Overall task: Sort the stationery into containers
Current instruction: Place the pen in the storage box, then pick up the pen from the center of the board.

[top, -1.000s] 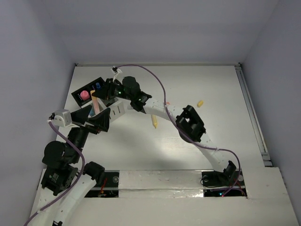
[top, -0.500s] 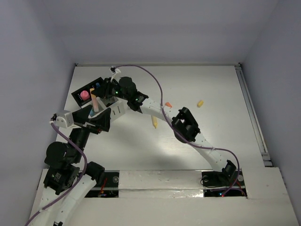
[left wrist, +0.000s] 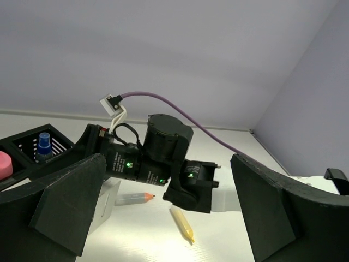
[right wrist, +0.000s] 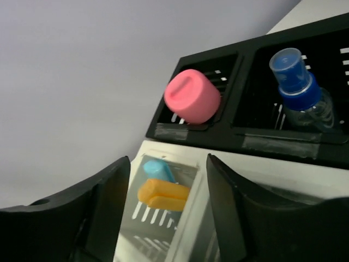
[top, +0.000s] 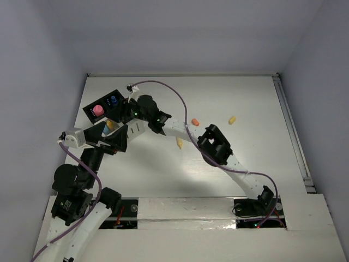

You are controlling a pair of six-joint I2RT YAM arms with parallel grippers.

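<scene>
The containers [top: 89, 111] stand at the far left: two black compartments behind, two white ones [right wrist: 226, 164] in front. A pink piece [right wrist: 192, 102] and a blue-capped bottle [right wrist: 299, 87] sit in the black ones. An orange stick [right wrist: 163, 195] and a light blue one [right wrist: 158, 169] lie in a white compartment, right below my right gripper [right wrist: 168, 177], which is open and empty. My left gripper [left wrist: 174, 215] is open, high beside the white compartments. On the table lie a yellow marker [top: 179, 142], an orange-tipped one [top: 195, 121] and a short yellow piece [top: 232, 119].
The right arm [top: 218, 147] stretches diagonally across the table from its base to the organizer, passing over the yellow marker [left wrist: 182, 224]. Its purple cable [top: 174, 95] loops above. Walls close the table's left, far and right sides.
My right gripper has opened and let go of the orange stick, which now lies in the white compartment instead of standing up between the fingers. The left gripper has stayed open.
</scene>
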